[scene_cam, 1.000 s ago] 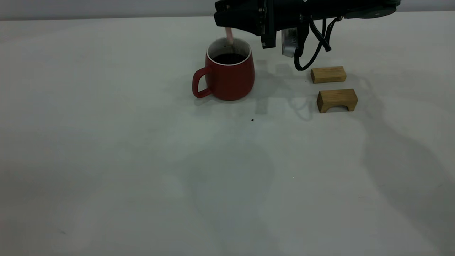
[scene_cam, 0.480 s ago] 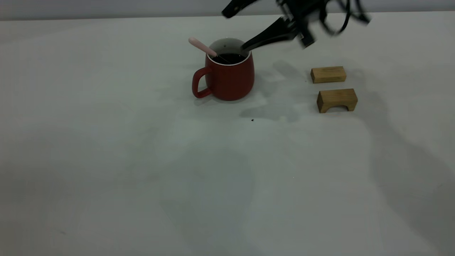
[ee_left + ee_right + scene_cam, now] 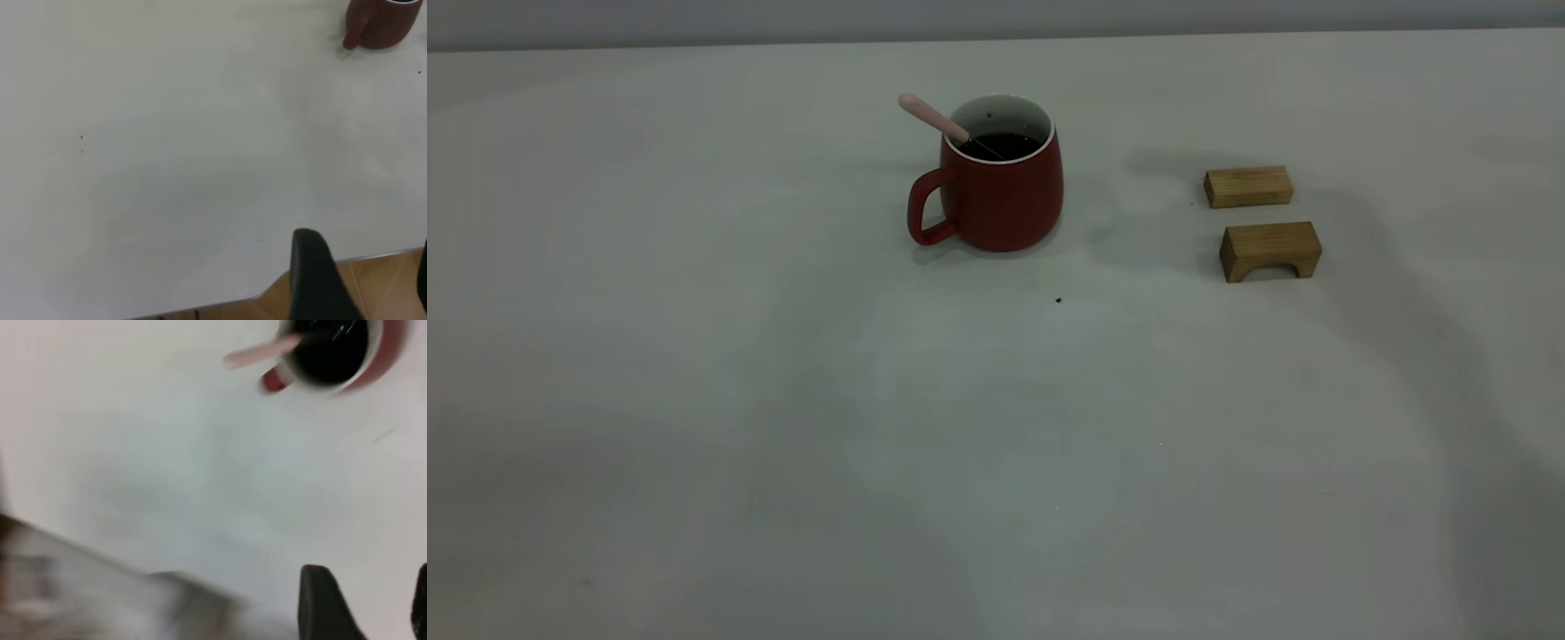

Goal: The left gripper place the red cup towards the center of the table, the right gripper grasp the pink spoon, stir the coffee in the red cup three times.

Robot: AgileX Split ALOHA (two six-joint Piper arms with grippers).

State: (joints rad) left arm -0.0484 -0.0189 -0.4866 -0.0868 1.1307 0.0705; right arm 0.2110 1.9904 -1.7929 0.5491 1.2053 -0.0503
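The red cup (image 3: pixel 1005 200) stands upright at the back middle of the table (image 3: pixel 996 427), its handle to the left. Dark coffee (image 3: pixel 1000 147) fills it. The pink spoon (image 3: pixel 932 118) rests in the cup, bowl in the coffee, pink handle leaning out over the rim to the upper left. Neither arm shows in the exterior view. My right gripper (image 3: pixel 372 603) is open and empty, well away from the cup (image 3: pixel 393 350) and spoon (image 3: pixel 263 352). My left gripper (image 3: pixel 367 280) is open and empty over the table's edge, far from the cup (image 3: pixel 383 27).
Two wooden blocks lie to the right of the cup: a flat one (image 3: pixel 1248 187) and an arched one (image 3: pixel 1270 251). A small dark speck (image 3: pixel 1058 300) sits in front of the cup. Wooden floor (image 3: pixel 387 267) shows past the table's edge.
The right gripper let go of the spoon and drew back out of the exterior view. The spoon tipped from upright to leaning on the cup's left rim.
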